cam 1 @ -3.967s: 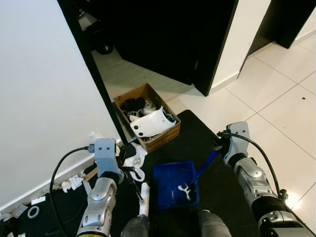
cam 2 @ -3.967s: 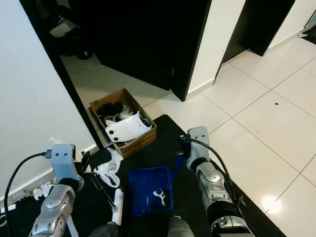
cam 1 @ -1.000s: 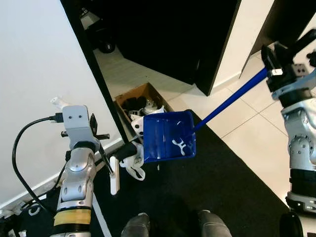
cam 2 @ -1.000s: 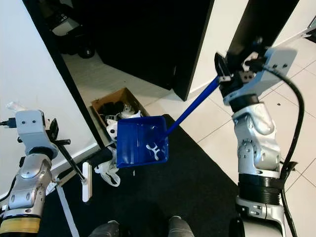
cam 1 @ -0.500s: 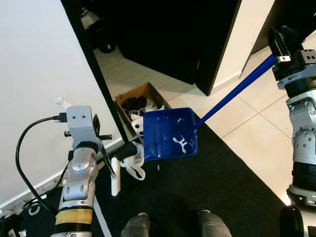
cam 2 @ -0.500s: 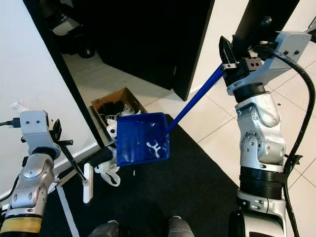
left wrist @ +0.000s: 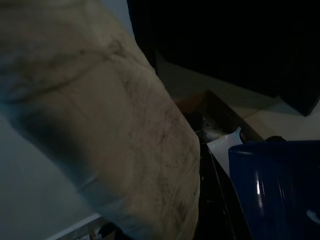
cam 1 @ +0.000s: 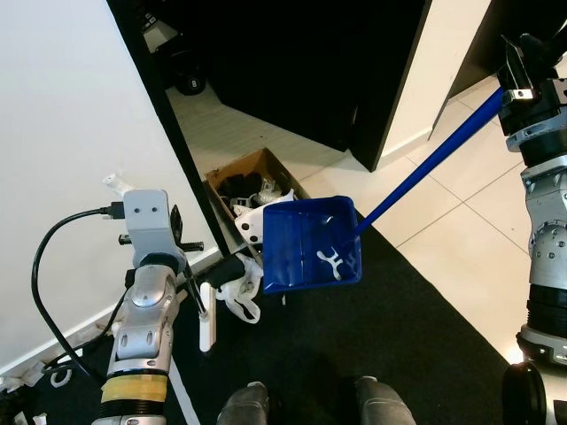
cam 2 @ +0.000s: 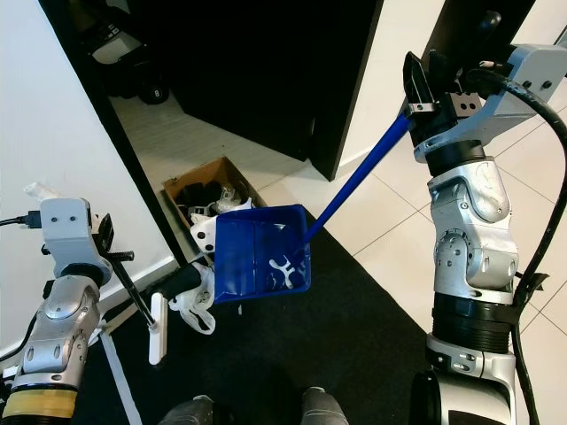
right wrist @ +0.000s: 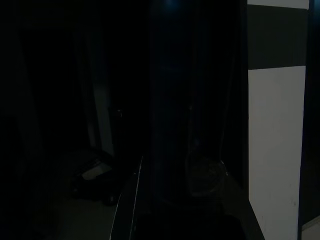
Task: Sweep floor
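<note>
Left eye view: the right hand (cam 1: 521, 75), upper right, is clamping the long handle of a blue plastic dustpan (cam 1: 310, 245), which is hanging mid-frame over a black floor mat (cam 1: 390, 328) and carrying a small white scrap (cam 1: 332, 260). It is probably light and stiff, and best held high on the handle.

Right eye view: the left hand (cam 2: 113, 257), lower left, is gripping a thin black-handled white brush (cam 2: 155, 329). A brown cardboard box of clutter (cam 2: 208, 199) is sitting by the dark doorway, with white tiled floor (cam 2: 390, 239) beyond.

Left wrist view: a blurred beige shape is looming close beside the dustpan.

Right wrist view: nearly dark.
</note>
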Controlling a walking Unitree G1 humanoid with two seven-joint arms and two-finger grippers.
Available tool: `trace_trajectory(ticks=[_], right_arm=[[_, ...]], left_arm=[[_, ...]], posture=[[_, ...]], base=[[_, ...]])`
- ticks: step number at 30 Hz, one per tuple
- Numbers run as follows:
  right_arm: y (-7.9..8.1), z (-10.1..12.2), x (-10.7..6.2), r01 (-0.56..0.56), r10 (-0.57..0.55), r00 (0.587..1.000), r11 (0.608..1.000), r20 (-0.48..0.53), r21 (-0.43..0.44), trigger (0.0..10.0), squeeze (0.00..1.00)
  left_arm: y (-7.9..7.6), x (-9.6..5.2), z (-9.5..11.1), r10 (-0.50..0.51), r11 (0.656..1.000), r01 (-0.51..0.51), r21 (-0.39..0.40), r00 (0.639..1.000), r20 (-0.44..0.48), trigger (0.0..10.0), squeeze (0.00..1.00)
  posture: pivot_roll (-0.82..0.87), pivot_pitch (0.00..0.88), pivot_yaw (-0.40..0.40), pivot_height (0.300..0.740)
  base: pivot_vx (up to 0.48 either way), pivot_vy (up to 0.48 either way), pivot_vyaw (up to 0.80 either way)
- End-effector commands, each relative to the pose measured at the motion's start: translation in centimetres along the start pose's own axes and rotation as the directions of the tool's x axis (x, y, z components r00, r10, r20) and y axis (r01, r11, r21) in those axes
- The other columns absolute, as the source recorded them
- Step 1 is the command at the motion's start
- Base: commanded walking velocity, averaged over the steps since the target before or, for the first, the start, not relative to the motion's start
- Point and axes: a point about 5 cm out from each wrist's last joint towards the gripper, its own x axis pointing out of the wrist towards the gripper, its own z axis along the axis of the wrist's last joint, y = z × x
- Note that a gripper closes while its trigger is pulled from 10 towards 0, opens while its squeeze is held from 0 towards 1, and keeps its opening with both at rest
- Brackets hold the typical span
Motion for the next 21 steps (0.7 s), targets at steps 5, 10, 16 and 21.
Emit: trace_trajectory(ticks=[5,10,16,21], right_arm=[[0.19,1.70,0.15,-0.006,0.006,0.996,1.000,0.091,-0.005,10.0,0.00],[0.21,1.67,0.13,-0.006,0.006,0.996,1.000,0.089,-0.003,10.0,0.00],[0.24,1.65,0.14,-0.007,0.007,0.996,1.000,0.087,-0.003,10.0,0.00],[0.27,1.63,0.11,-0.007,0.007,0.996,1.000,0.086,-0.002,10.0,0.00]], left_arm=[[-0.03,0.01,0.39,0.002,1.000,-0.003,0.018,0.999,0.033,10.0,0.00],[-0.02,0.05,0.41,0.002,1.000,-0.003,0.019,0.999,0.034,10.0,0.00],[-0.03,0.11,0.47,0.004,1.000,-0.004,0.019,0.999,0.036,10.0,0.00],[-0.04,0.14,0.46,0.004,1.000,-0.004,0.019,0.999,0.035,10.0,0.00]], posture=[[-0.01,0.069,0.018,0.740],[-0.01,0.069,0.019,0.740],[-0.01,0.070,0.019,0.740],[-0.01,0.070,0.019,0.740]], base=[[0.343,0.000,0.00],[0.379,0.000,0.00],[0.384,0.000,0.00],[0.379,0.000,0.00]])
